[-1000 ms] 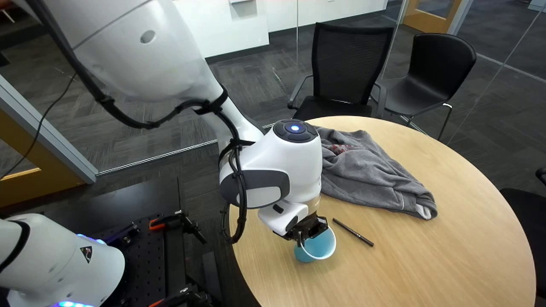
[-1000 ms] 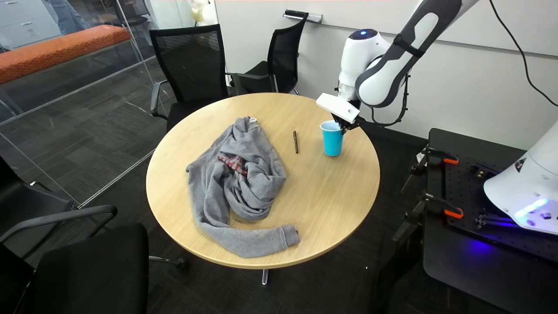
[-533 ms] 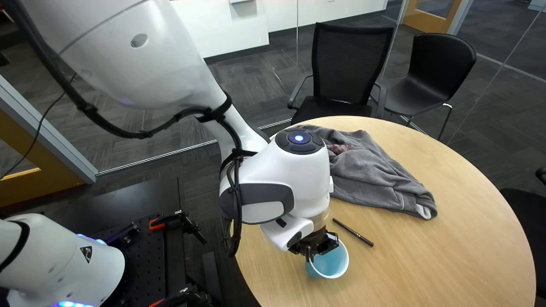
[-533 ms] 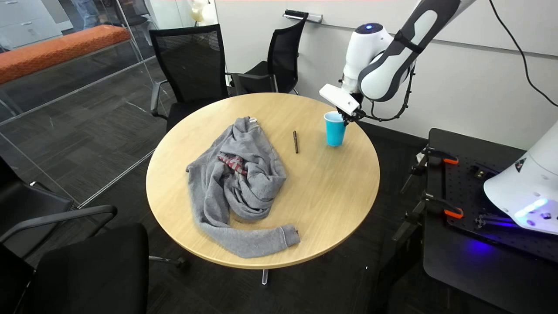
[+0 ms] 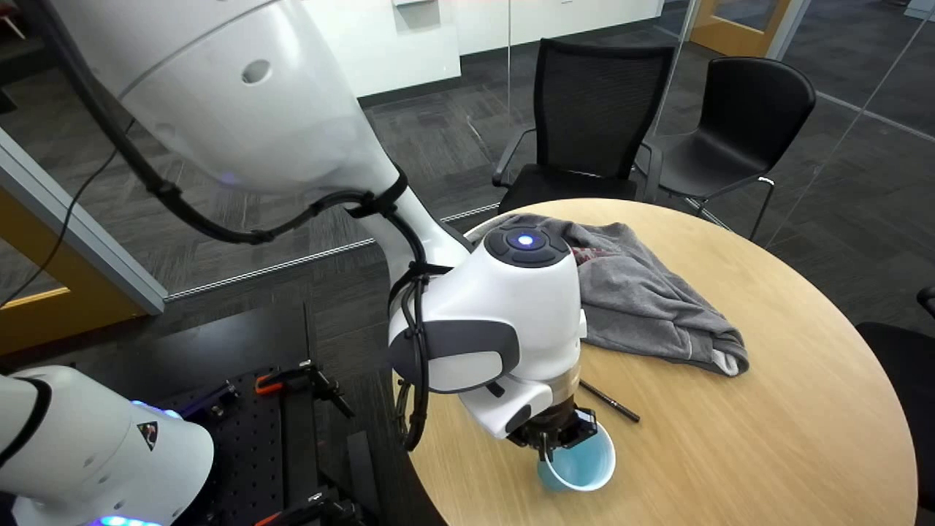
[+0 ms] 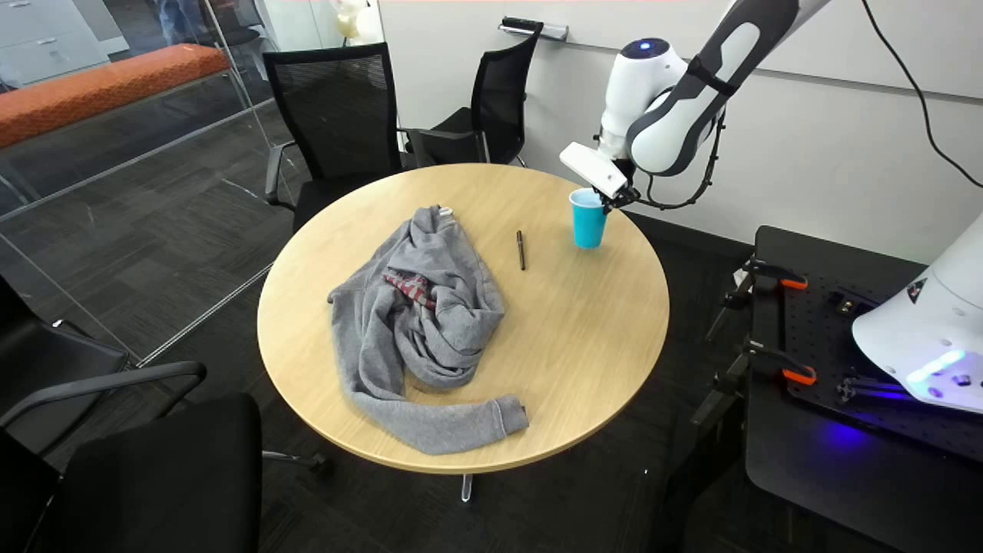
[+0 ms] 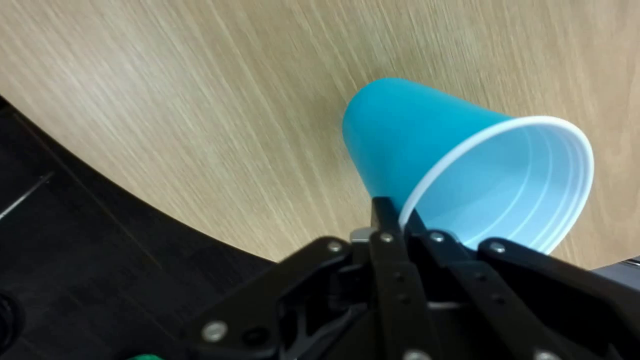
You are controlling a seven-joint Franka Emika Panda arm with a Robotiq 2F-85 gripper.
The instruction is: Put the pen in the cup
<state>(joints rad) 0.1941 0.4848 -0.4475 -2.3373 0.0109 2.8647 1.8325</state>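
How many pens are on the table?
1. The pen lies on the table, between the cloth and the cup in an exterior view. More might be hidden under the cloth.

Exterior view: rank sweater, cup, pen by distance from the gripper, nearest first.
1. Cup: rim between the fingers.
2. Pen: on the table, left of the cup in an exterior view.
3. Sweater: farther left there, beyond the pen.

The arm point(image 5: 314, 131) was white with grey panels point(image 5: 486, 343), a black cable point(image 5: 212, 227) strapped along it. Blue light point(image 5: 525, 239) shone in its dark round cap point(image 5: 527, 253). The tool point(image 7: 399, 212) was black with silver screws point(image 7: 215, 331).
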